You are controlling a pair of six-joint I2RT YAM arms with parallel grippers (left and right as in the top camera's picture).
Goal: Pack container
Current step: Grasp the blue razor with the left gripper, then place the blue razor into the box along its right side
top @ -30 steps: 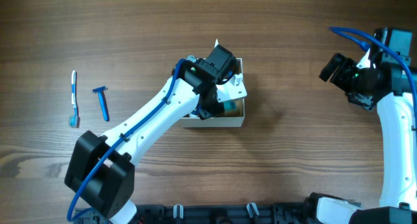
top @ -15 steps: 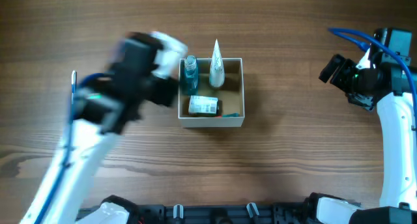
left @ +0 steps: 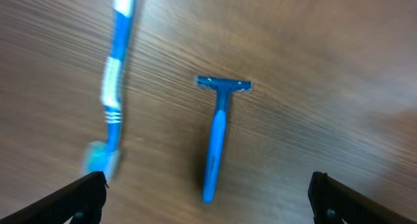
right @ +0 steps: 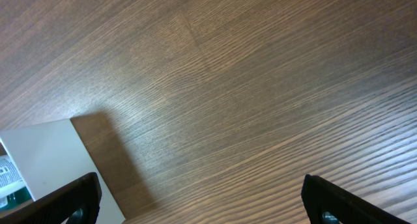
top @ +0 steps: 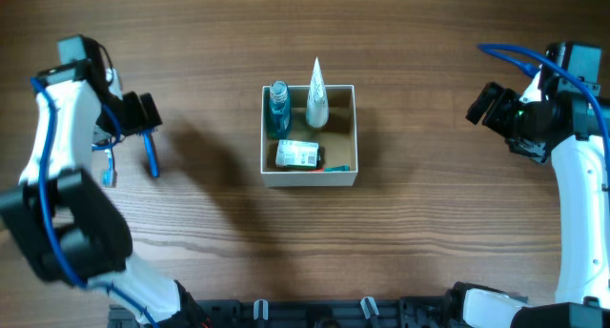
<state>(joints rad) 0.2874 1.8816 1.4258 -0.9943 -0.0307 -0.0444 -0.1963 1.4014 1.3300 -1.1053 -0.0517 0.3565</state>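
Blue razor under left hand, fingers wide

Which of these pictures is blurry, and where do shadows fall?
Left wrist view: smeared towards the edges, the toothbrush fuzzy-edged and the razor fairly sharp. Overhead view: sharp except for the blurred left arm, with a soft shadow on the table beside the razor. Right wrist view: crisp wood grain, and a dark shadow beside the white wall of the container.

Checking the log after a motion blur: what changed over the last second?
The left claw swung left from above the container to hover, open, over the razor and toothbrush; it holds nothing. Container, razor, toothbrush and right claw stayed put.
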